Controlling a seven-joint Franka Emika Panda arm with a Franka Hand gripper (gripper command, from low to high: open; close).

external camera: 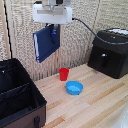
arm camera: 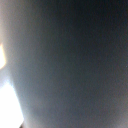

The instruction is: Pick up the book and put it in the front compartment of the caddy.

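The dark blue book (external camera: 46, 43) hangs in the air high above the table, tilted and upright, with my gripper (external camera: 52, 31) shut on its upper edge. The black caddy (external camera: 15, 95) stands at the exterior view's left, lower down, its inner divider (external camera: 14, 91) visible and a buckle (external camera: 37, 120) on its near side. The book is up and to the right of the caddy's opening. In the wrist view a blurred dark blue surface, the book (arm camera: 75, 65), fills nearly the whole picture; my fingers do not show there.
A red cup (external camera: 64, 74) and a blue bowl (external camera: 74, 88) sit on the wooden table (external camera: 100, 100) below the book. A black boxy appliance (external camera: 111, 52) with a front handle stands at the exterior view's right. A wicker wall runs behind.
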